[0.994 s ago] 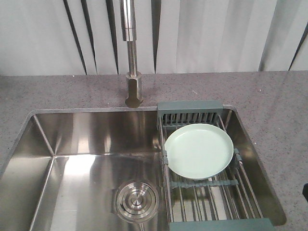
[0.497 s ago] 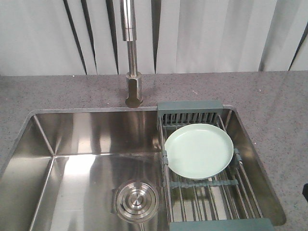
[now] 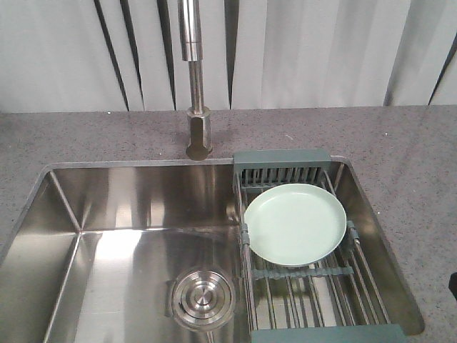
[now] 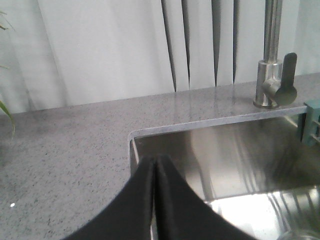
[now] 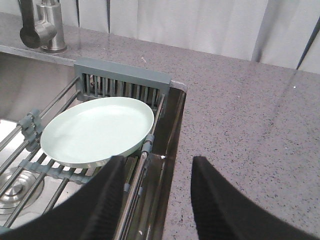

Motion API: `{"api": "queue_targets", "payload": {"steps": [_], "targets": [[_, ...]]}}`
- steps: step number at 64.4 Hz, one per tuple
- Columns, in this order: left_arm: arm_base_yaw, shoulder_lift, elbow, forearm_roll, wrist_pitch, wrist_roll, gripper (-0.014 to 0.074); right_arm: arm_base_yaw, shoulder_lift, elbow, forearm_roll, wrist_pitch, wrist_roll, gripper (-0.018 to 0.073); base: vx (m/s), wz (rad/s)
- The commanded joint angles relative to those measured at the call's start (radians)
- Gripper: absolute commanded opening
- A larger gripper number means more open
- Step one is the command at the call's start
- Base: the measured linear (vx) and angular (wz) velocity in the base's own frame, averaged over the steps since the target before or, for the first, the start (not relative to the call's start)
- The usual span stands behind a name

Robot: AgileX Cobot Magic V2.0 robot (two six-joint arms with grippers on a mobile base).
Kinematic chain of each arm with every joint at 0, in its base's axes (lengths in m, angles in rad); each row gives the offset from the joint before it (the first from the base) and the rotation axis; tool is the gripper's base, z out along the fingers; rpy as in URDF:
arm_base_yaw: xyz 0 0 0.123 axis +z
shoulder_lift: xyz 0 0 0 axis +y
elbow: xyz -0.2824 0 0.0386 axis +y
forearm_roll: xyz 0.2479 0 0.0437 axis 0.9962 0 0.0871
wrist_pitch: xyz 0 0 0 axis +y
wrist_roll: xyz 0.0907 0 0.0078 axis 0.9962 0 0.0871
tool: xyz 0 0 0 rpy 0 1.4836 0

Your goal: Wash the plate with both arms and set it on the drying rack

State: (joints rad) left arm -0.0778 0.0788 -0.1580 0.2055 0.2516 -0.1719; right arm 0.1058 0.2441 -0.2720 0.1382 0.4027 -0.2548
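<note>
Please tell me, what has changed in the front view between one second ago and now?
Nothing visibly changed. The plate lies flat on the drying rack over the right side of the sink, exactly as before, and no arm enters the front view.

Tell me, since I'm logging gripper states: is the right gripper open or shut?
Open. In the right wrist view the right gripper's two black fingers stand apart with counter showing between them, holding nothing.
</note>
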Motion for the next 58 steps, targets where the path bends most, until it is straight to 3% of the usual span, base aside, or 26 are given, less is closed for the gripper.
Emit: {"api": "queue_targets", "payload": {"steps": [1,11,58], "targets": [[-0.003,0.01,-0.019,-0.027,-0.127,-0.027,-0.0006,-0.002,0.01,-0.028,-0.002,-0.072,-0.005,0.0323,0.0,0.0],[-0.003,0.01,-0.019,-0.106,-0.129,-0.046,-0.0006,-0.002,0.01,-0.028,-0.002,-0.072,-0.005,0.0323,0.0,0.0],[-0.003,0.01,-0.019,-0.106,-0.129,-0.045,-0.0006,-0.002,0.01,-0.028,-0.002,-0.072,-0.005,0.0323,0.0,0.0]]}}
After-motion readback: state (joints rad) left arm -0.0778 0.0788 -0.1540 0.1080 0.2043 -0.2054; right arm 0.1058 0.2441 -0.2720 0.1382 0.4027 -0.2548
